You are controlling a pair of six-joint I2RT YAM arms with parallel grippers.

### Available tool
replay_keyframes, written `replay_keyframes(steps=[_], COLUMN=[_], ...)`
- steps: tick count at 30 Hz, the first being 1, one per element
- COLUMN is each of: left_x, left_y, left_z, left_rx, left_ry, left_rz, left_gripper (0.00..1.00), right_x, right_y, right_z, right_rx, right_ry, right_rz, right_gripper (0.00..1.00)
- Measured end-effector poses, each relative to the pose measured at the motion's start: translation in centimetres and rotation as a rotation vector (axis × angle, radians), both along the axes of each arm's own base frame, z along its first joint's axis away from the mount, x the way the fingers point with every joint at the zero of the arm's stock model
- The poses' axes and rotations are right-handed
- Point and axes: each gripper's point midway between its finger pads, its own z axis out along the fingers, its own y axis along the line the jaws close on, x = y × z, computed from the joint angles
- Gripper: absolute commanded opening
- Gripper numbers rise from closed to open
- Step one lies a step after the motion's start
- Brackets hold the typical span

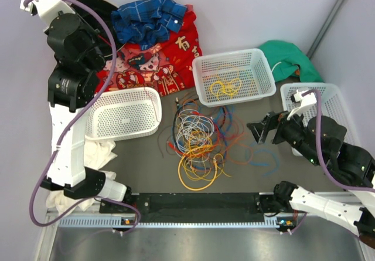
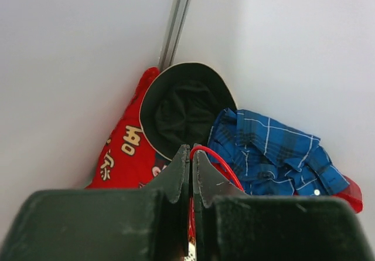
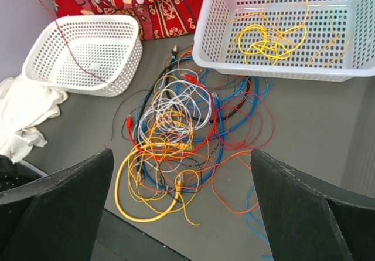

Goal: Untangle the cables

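Grey tabletop (image 1: 140, 161), white walls (image 1: 246, 9): the cables (image 1: 196, 138) lie in one knotted heap just in front of the middle basket (image 1: 234, 100), which holds some yellow wires (image 1: 225, 87). Far left of that basket and raised high, the left gripper (image 2: 190, 155) is clamped on a red wire (image 2: 218, 155), while the right gripper (image 3: 181, 155), jaws wide apart, hovers to the basket's front right, facing the heap. If a wire is still threaded through the tangle, unlike this red one, a hard pull could tighten the knot, drag the whole heap along, or slip the wire from the jaws.
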Motion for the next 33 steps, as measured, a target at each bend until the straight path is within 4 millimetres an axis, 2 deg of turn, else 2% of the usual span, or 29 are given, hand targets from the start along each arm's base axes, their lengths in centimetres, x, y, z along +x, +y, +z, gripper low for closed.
replay_keyframes(steps=[3, 5, 8, 12, 16, 21, 28, 33], left_x=[0.0, -0.2, -0.8, -2.5, -4.1, -4.5, -4.3, -4.2], left_y=[0.3, 0.1, -0.5, -0.7, -0.5, -0.7, -2.0, -1.9], left_z=[0.1, 0.8, 2.3, 5.2, 6.7, 7.2, 7.6, 6.9], left_rx=[-0.001, -0.022, -0.064, -0.115, -0.145, -0.163, -0.196, -0.200], left_ry=[-0.003, -0.041, -0.113, -0.221, -0.285, -0.309, -0.337, -0.323], left_rz=[0.012, -0.006, -0.065, -0.116, -0.139, -0.158, -0.238, -0.232], left_gripper=[0.00, 0.00, 0.00, 0.00, 0.00, 0.00, 0.00, 0.00], right_x=[-0.1, -0.1, -0.1, -0.1, -0.2, -0.2, -0.5, -0.6], right_y=[0.1, 0.0, 0.1, 0.1, 0.1, 0.1, -0.2, -0.4], right_z=[-0.1, -0.1, -0.1, -0.1, -0.1, -0.2, 0.0, 0.1], right_rx=[-0.002, -0.003, -0.003, -0.003, -0.001, -0.001, 0.006, 0.016], right_ry=[0.003, 0.005, 0.004, 0.005, 0.006, 0.008, 0.003, 0.002], right_rz=[0.006, 0.006, 0.006, 0.010, 0.013, 0.012, 0.012, 0.011], right_gripper=[0.99, 0.99, 0.99, 0.99, 0.99, 0.99, 0.99, 0.99])
